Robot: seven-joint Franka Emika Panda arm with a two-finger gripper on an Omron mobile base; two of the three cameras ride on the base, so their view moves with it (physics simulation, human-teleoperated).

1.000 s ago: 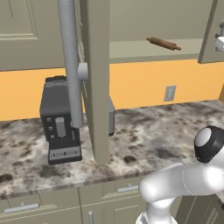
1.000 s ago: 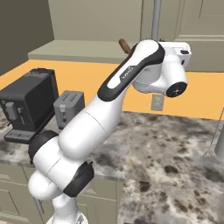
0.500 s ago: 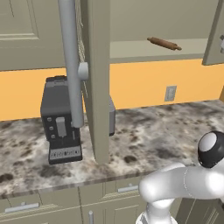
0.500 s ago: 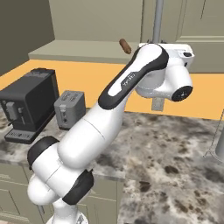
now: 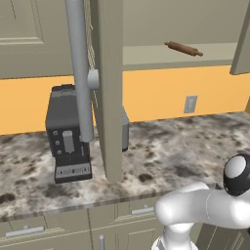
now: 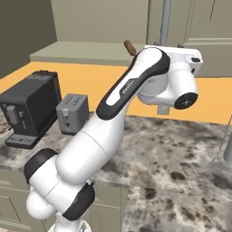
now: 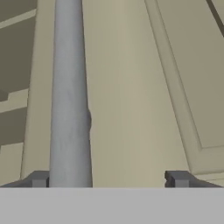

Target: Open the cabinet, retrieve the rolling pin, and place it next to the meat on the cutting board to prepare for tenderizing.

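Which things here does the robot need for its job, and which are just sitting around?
For the job:
- cabinet, doors swung open
- its grey bar handle, between the open fingers of the hand
- rolling pin, lying on the cabinet shelf

Just sitting around:
- black coffee machine
- grey toaster
- wall outlet
- speckled counter

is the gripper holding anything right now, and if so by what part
Nothing is held. In the hand view the gripper is open, its fingertips spread wide, with the cabinet door's grey bar handle standing between them near one fingertip, not clamped.
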